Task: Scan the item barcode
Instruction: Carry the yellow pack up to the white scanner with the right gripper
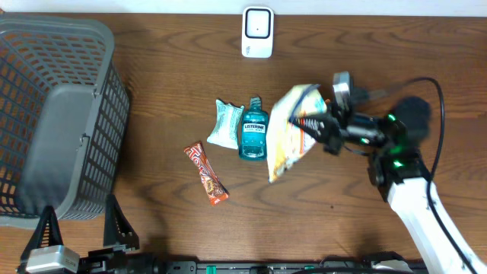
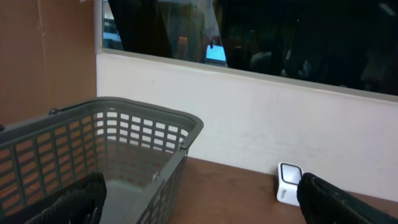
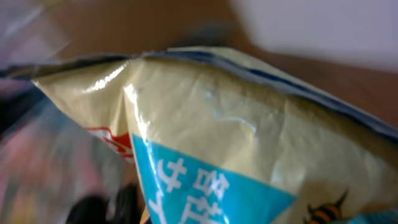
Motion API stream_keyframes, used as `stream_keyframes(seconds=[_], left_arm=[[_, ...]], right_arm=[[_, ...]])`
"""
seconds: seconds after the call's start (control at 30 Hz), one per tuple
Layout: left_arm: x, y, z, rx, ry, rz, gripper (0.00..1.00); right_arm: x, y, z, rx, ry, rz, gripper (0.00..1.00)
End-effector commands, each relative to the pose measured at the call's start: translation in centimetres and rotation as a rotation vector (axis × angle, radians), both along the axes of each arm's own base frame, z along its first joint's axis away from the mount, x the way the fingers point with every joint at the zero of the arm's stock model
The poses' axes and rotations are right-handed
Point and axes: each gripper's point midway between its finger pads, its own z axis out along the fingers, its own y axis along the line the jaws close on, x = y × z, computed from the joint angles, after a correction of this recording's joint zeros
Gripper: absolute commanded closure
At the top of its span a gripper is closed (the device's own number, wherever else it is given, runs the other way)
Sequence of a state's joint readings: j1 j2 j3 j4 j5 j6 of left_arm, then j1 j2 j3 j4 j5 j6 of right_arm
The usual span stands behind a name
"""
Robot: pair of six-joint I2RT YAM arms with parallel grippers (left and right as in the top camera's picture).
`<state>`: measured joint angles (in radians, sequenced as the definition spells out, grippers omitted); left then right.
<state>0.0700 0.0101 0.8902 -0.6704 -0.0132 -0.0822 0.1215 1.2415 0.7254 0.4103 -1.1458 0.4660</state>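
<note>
Step in hand, by my reading: presenting the snack bag to the barcode scanner. The right gripper (image 1: 316,125) is clamped on the right edge of the snack bag (image 1: 289,137). The bag sits centre-right over the table, apparently lifted, just beside the Listerine bottle (image 1: 253,128). The barcode scanner (image 1: 257,32) stands at the far edge, well apart from the bag. The left gripper (image 1: 80,228) is parked near the grey basket (image 1: 76,114), jaws wide apart and empty. The right wrist view shows mostly cream, blue and red printed film. I find no barcode there, so I cannot tell which face carries it. To do this well, I would carry the bag toward the scanner clear of the bottle. I would then turn the wrist until the code panel faces the scanner's window and hold the film flat and steady. Risk noted: an edge grip on slack film may let the bag swing or slip.
</note>
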Motion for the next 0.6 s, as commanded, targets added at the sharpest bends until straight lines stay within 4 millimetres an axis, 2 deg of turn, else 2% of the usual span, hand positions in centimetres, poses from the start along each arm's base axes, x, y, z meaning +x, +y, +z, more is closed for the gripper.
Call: stream_keyframes(seconds=[0.0, 0.17, 0.2, 0.23, 0.4, 0.57], left_arm=[[-0.1, -0.1, 0.0, -0.004, -0.009, -0.004, 0.02], [-0.1, -0.1, -0.1, -0.004, -0.003, -0.004, 0.02], [-0.1, -0.1, -0.2, -0.004, -0.001, -0.004, 0.02], [-0.1, -0.1, -0.2, -0.005, 0.002, -0.004, 0.02], [0.0, 0.0, -0.8, -0.006, 0.025, -0.004, 0.02], [0.2, 0.0, -1.3, -0.007, 0.042, -0.004, 0.02]], right_arm=[[7.6, -4.9, -6.8, 0.001, 0.445, -0.520, 0.99], [5.7, -4.2, -10.8, -0.031, 0.699, -0.495, 0.98], [5.5, -4.0, -11.1, -0.038, 0.708, -0.491, 0.95], [5.8, -4.1, -11.5, -0.059, 0.694, -0.520, 0.98], [6.4, -4.6, -11.6, 0.016, 0.812, -0.593, 0.98], [8.3, -4.5, -11.2, 0.060, 0.873, -0.632, 0.98]])
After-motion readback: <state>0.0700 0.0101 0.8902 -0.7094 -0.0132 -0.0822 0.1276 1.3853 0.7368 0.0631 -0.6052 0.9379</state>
